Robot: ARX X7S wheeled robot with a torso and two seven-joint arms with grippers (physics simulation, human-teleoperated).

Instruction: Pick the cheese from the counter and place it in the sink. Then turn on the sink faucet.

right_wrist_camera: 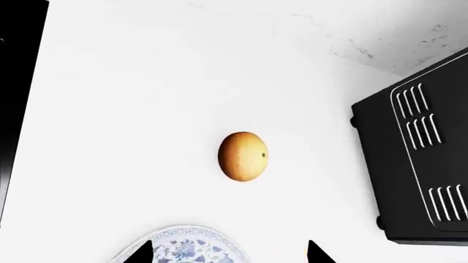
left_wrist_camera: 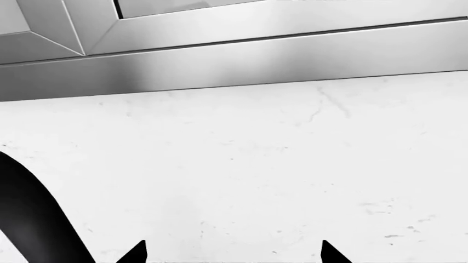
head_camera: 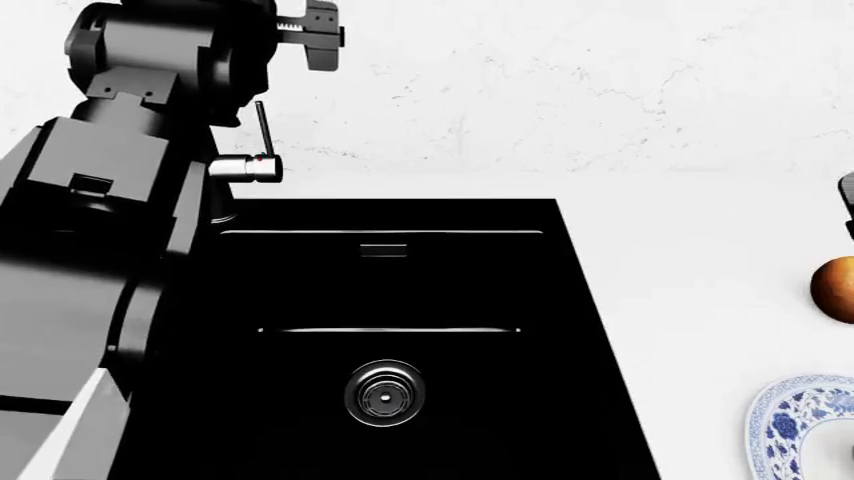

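The cheese shows in no view. The black sink fills the middle of the head view, with a round metal drain in its basin. At its back left corner stands the sink faucet, its slim lever pointing up and its neck hidden behind my left arm. Above the faucet my left gripper is raised towards the wall; in the left wrist view this gripper is open with only veined wall between its fingertips. My right gripper is open and empty above the white counter.
A round orange-brown fruit lies on the counter right of the sink, also at the head view's edge. A blue-and-white plate sits under my right gripper. A black vented appliance stands beside the fruit. Silver cabinets hang above the wall.
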